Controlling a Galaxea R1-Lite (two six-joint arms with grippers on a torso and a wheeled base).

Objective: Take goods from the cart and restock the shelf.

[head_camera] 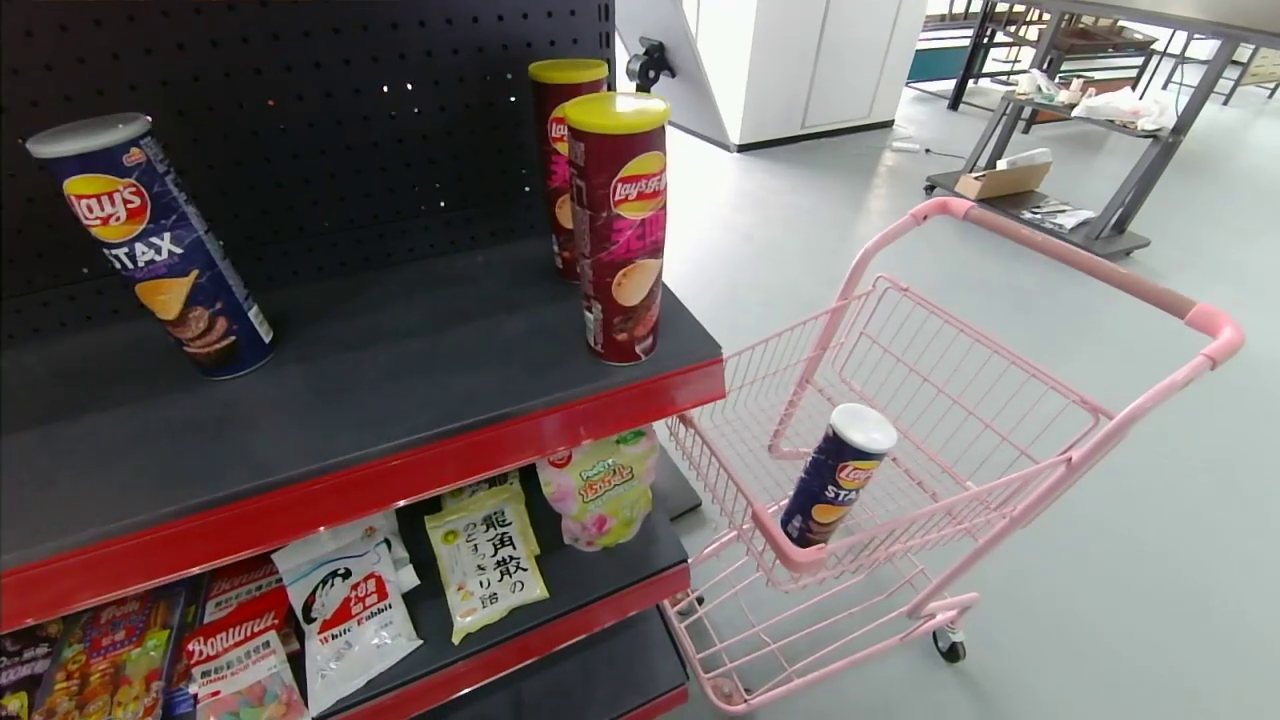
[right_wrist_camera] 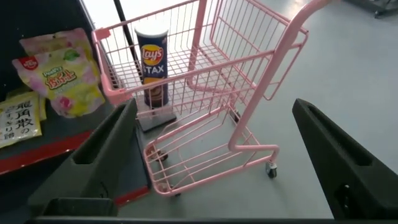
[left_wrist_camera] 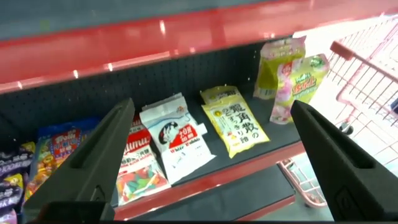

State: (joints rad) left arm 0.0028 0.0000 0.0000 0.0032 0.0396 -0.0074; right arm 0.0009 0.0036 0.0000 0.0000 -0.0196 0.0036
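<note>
Right wrist view: the right gripper [right_wrist_camera: 212,112], fingers spread and empty, faces the pink cart [right_wrist_camera: 281,59]. The blue chip can [right_wrist_camera: 153,65] stands ahead of it, inside the basket. I judge picking is the step now; the reach must pass over the wire rim. The left gripper [left_wrist_camera: 211,106], also spread, hangs before the snack bags [left_wrist_camera: 177,140].

A blue chip can [head_camera: 835,490] stands upright in the pink cart [head_camera: 1085,265] beside the red-edged shelf [head_camera: 400,370].
</note>
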